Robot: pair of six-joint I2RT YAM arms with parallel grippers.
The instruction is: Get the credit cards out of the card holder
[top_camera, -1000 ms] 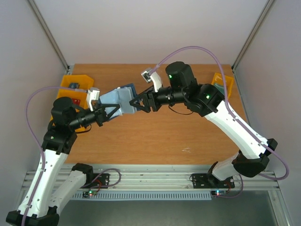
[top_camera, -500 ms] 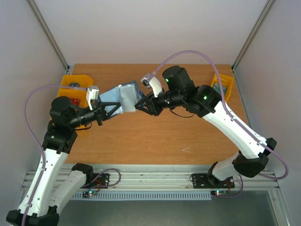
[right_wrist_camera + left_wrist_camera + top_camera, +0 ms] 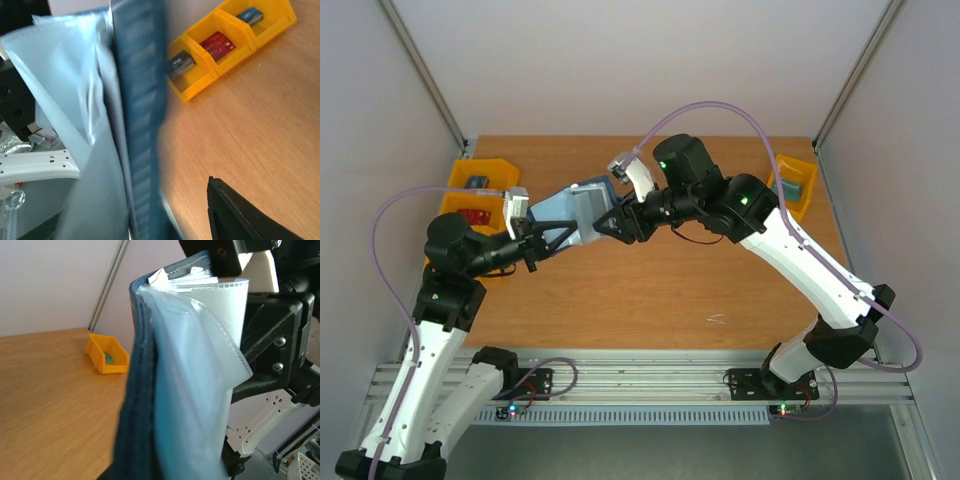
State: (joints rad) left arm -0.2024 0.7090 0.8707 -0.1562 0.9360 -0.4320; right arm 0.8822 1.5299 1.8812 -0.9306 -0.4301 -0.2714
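Observation:
The card holder (image 3: 576,208), dark navy outside with pale blue sleeves inside, is held open above the table between both arms. My left gripper (image 3: 558,236) is shut on its lower left edge. My right gripper (image 3: 608,222) is open at its right edge. In the left wrist view the card holder (image 3: 137,405) fills the middle of the frame and hides my fingers. White edges of the credit cards (image 3: 164,276) stick out at its top. In the right wrist view the card holder (image 3: 140,125) stands left of one black finger (image 3: 235,215), with a gap between them.
Yellow bins (image 3: 478,190) holding cards stand at the table's left edge, and they also show in the right wrist view (image 3: 220,47). Another yellow bin (image 3: 794,184) stands at the right edge, and it shows in the left wrist view (image 3: 106,355). Grey walls enclose the table.
My right arm has moved only a little, its gripper still at the card holder's right edge. The card holder has shifted slightly. The left arm has barely moved.

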